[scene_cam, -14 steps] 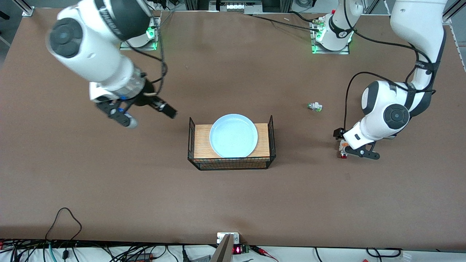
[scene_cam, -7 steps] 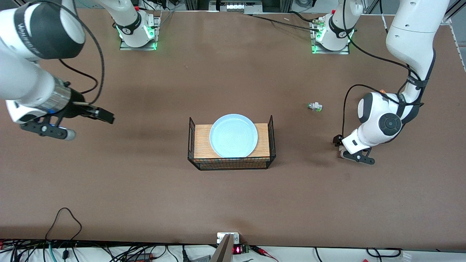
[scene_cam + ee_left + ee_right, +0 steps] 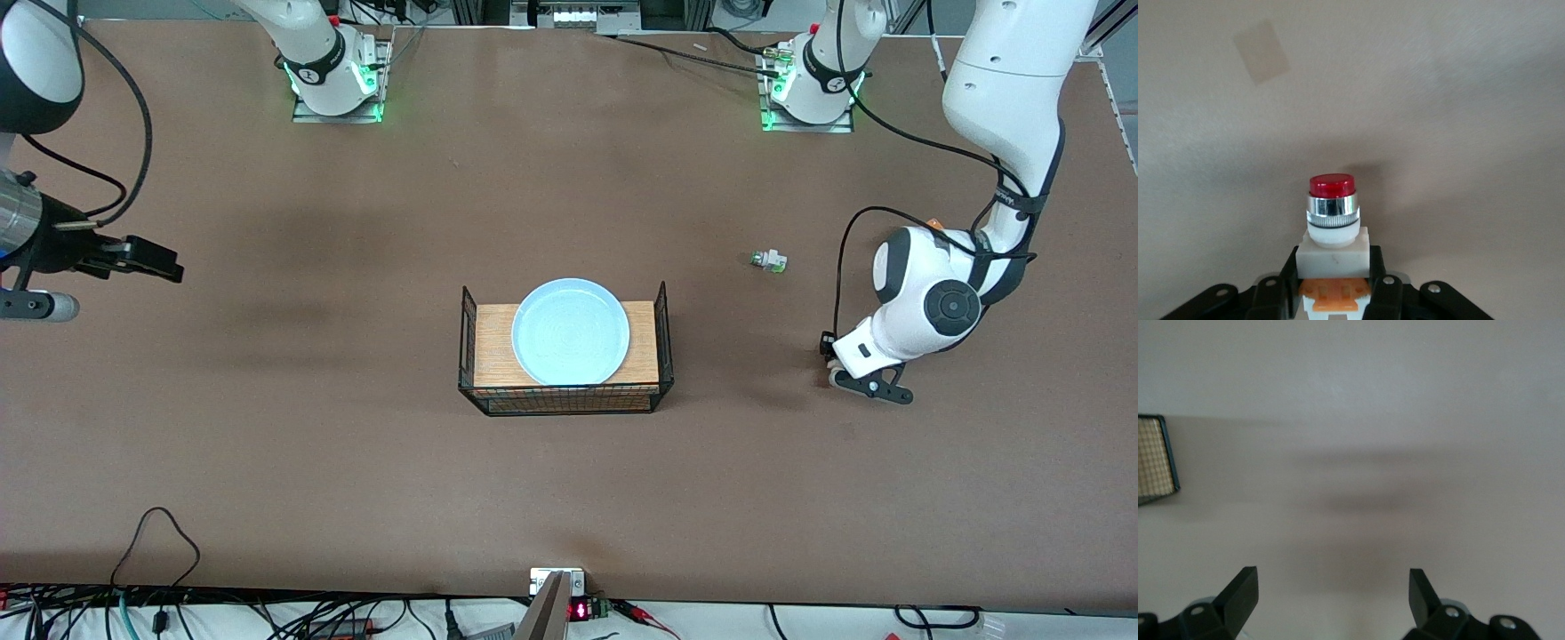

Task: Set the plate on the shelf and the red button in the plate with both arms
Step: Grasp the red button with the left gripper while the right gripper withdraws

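Pickup of the red button (image 3: 1332,220) is judged to be the step in hand, the plate (image 3: 570,331) being already set in the wire basket (image 3: 662,329) on its wooden mat at the middle of the surface (image 3: 569,498). The button is seen in the left wrist view clamped by its white and orange body between the fingers of the left end effector (image 3: 1335,293), its red tip pointing away from the wrist toward the bare surface. In the front view the left end effector (image 3: 855,378) is low over the surface toward the left arm's end, and the button itself is hidden there under the wrist. Whether the button has left the surface cannot be told.

The next move is judged to call for a lift clear of the surface, then a carry toward the basket, over its wire wall, so that the button can be lowered beside or onto the plate without striking the rim.

The left arm is folded sharply, elbow high and wrist turned down. The right arm is drawn off to its own end of the surface and waits there; the right end effector (image 3: 1333,595) is wide apart and holds nothing. A white part with green tip (image 3: 770,260) lies untouched, farther from the front camera than the left end effector.
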`<state>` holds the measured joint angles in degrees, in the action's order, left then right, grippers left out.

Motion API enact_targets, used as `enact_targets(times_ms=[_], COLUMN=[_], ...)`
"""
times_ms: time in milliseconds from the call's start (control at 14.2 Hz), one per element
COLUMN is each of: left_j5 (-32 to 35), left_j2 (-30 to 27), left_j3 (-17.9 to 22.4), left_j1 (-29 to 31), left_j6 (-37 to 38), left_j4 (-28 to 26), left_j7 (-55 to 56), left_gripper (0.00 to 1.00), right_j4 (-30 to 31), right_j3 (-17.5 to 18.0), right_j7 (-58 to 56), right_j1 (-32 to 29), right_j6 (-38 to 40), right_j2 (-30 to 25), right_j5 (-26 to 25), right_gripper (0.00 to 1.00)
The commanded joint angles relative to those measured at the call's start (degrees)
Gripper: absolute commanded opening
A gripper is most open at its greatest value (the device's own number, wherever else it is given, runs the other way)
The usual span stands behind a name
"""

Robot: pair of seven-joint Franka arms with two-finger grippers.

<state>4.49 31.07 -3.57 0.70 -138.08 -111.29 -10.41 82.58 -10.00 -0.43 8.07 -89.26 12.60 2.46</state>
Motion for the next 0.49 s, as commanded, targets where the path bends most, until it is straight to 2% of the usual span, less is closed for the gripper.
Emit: enact_targets(times_ms=[0,141,282,423], left_j5=[1.05,0.61,-1.31,-8.06], left_j2=[-5.91,-8.64,-10.58,-11.12], left_j3=[-2.92,-5.73,-8.72,-11.97], left_j1=[0.09,0.35,0.44,0.26], left_j6=[9.19,15.18,20.54,29.92], left_j4=[1.16,3.7,7.12,15.18], left_j7=[-0.31,-0.22,-0.13,0.91], left_gripper=[0.04,0.05,0.05,0.05], right_j4=[2.84,7.23,8.04,8.21], right_j3=[-0.11,-0.11,-0.11,-0.11], right_j7=[-3.09,-3.79,-3.71,-3.01], right_j1=[-0.78,-0.78,-0.86,-0.69], right_j6=[0.76,-3.1,-3.47,-4.08], right_j2=[-2.22,-4.68,-5.3,-6.09], right_j5=[-1.06,-1.06,-1.06,-1.06], right_gripper=[1.0,1.0,1.0,1.0])
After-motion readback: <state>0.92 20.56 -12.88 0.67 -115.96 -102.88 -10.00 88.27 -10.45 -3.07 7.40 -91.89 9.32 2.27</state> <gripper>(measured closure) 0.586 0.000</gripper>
